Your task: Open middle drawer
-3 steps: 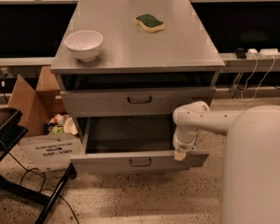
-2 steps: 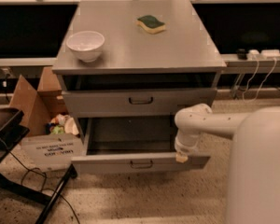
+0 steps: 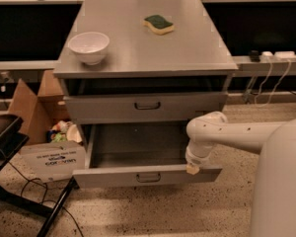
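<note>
The middle drawer (image 3: 113, 177) stands pulled out from the cabinet, its shallow interior exposed and its dark loop handle (image 3: 148, 177) centred on the low front, below the shut drawer with the taller front (image 3: 103, 108). The end effector (image 3: 193, 169) sits at the top edge of the middle drawer's front, right of the handle, pointing downward from the white arm (image 3: 237, 135); its open or closed condition cannot be told. On the surface (image 3: 187, 48) rest a white bowl (image 3: 89, 46) at the left and a green sponge (image 3: 159, 24) toward the rear.
</note>
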Tool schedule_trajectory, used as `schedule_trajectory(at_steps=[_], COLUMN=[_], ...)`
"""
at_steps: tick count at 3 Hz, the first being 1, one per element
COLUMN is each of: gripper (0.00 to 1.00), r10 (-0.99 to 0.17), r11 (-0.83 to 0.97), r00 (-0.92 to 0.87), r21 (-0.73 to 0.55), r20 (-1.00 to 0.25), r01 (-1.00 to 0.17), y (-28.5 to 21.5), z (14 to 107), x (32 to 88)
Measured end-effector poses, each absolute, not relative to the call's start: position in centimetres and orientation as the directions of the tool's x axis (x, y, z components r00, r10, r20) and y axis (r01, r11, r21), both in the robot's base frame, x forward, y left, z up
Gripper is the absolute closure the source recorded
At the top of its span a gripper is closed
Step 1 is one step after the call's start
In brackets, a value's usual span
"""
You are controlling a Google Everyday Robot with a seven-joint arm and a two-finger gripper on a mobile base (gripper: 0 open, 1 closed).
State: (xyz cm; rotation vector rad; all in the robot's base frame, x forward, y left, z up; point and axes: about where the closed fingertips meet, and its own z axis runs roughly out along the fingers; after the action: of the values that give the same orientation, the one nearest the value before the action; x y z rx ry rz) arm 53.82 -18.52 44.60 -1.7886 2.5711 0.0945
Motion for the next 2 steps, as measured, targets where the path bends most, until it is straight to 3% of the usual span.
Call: schedule_trajectory(at_steps=[1,2], gripper=[0.97,0.75], r10=[-0.936,-0.936], r11=[0.347,0.347], r00=[-0.348,-0.348], r21=[0.045,0.045], r20=[-0.041,-0.041], r01=[-0.937,-0.937], y=[-18.52,-18.52], z=[44.60,44.60], x=[53.83,53.83])
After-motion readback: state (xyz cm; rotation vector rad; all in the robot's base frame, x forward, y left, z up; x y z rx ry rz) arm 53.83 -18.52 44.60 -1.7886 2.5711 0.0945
